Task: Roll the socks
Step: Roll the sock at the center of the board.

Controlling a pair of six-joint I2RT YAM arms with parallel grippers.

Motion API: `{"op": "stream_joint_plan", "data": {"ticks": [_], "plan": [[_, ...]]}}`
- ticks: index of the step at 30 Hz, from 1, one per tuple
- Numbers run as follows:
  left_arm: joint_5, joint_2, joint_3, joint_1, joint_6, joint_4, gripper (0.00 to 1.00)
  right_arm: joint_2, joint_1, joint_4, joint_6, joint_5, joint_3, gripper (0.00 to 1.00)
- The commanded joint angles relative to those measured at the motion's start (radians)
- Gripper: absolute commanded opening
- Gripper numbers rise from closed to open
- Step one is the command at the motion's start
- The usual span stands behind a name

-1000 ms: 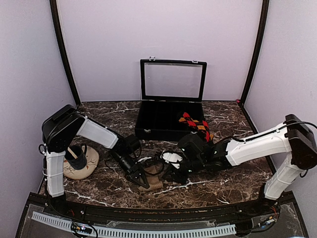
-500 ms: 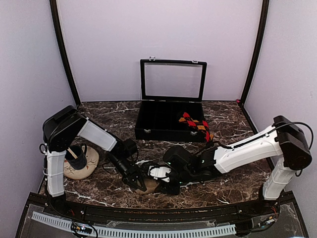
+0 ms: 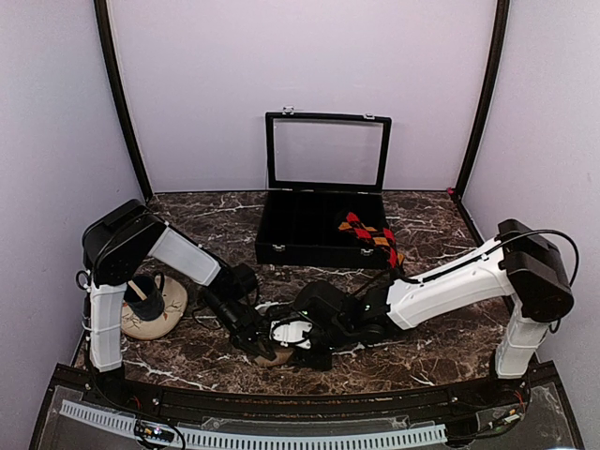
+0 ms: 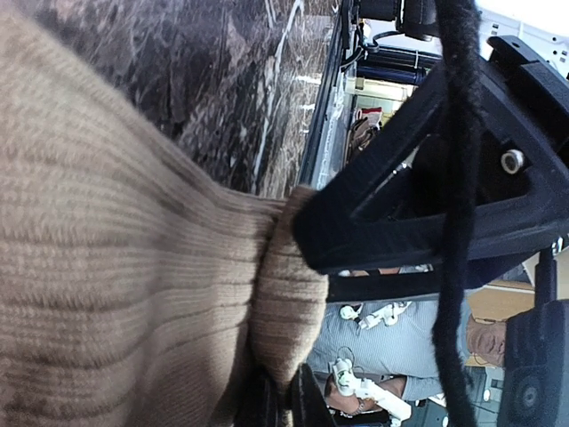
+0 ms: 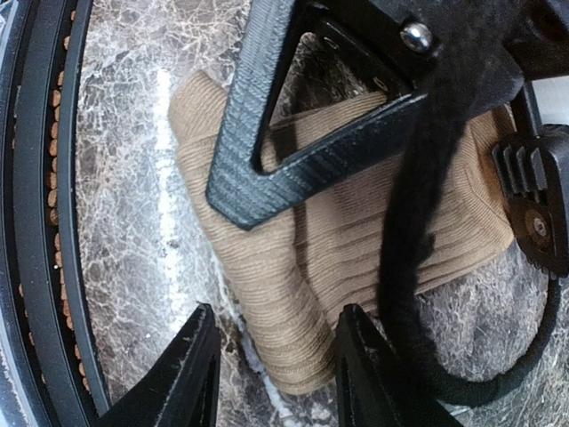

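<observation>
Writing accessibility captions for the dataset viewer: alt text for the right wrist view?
A folded tan ribbed sock lies on the marble tabletop, its rounded end between the open fingers of the right tool. The left tool's black finger and a black cable cross over the sock.

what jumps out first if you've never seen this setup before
Both arms meet over the tan sock at the near middle of the marble table: the left gripper is pinched shut on its fabric, and the right gripper is open over its end. Behind them, the bright argyle sock drapes over the front right corner of the open black case.
</observation>
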State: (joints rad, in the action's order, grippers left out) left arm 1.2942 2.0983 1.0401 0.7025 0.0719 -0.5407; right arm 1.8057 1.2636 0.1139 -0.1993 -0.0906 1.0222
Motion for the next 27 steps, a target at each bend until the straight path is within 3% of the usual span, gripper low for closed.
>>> {"op": "stream_joint_plan", "data": {"ticks": [1,6,12,16,21,27], "plan": [[-0.004,0.025,-0.012,-0.009,0.048,-0.059,0.00,0.032,0.011,-0.003,-0.039,0.007,0.042,0.40],[-0.002,0.033,-0.011,-0.016,0.068,-0.077,0.00,0.055,0.011,0.004,-0.046,0.008,0.051,0.32],[-0.005,0.038,-0.012,-0.021,0.074,-0.079,0.00,0.072,0.007,0.018,-0.046,-0.007,0.053,0.12],[-0.026,0.036,-0.007,-0.024,0.067,-0.081,0.00,0.076,0.004,0.031,-0.043,-0.025,0.061,0.03],[-0.095,-0.008,-0.011,-0.028,-0.007,-0.014,0.00,0.080,0.005,0.058,-0.043,-0.043,0.072,0.00],[-0.151,-0.135,-0.075,-0.068,-0.162,0.166,0.09,0.061,0.002,0.074,-0.023,-0.018,0.054,0.00]]}}
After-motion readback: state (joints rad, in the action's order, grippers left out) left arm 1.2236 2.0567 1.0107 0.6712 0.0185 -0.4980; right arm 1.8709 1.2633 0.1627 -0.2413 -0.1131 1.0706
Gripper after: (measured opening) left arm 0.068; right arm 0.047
